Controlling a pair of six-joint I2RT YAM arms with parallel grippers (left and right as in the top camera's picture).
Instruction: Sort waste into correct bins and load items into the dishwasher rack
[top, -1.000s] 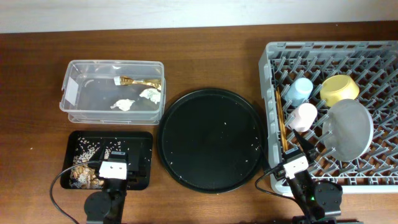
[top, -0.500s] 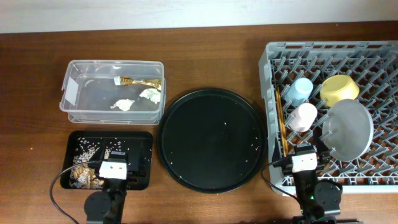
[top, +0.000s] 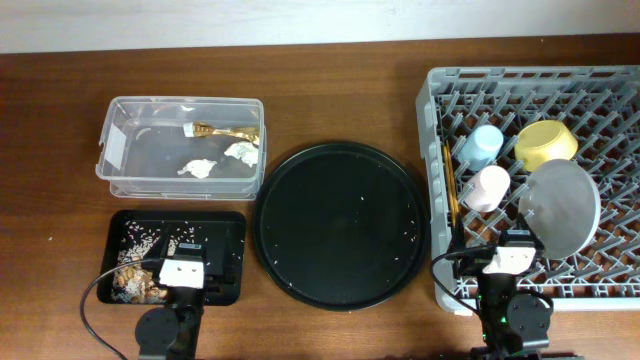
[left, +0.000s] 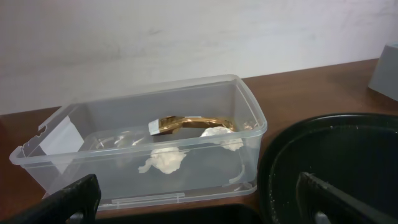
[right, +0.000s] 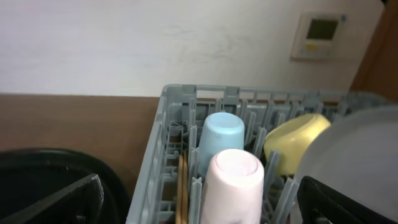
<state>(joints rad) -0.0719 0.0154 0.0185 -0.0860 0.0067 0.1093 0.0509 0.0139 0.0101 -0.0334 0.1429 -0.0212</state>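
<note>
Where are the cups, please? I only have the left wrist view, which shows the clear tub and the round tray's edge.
Observer: Both are in the rack, near its left side, the blue cup farther from the arms than the pink cup.
Operator: Thank you. Are the bowl and plate in there too?
Observer: Yes, the bowl lies tilted right of the blue cup, and the plate leans on edge nearer the arms.
Operator: And what is in the black bin?
Observer: The black bin holds beige scraps and white crumbs.
</note>
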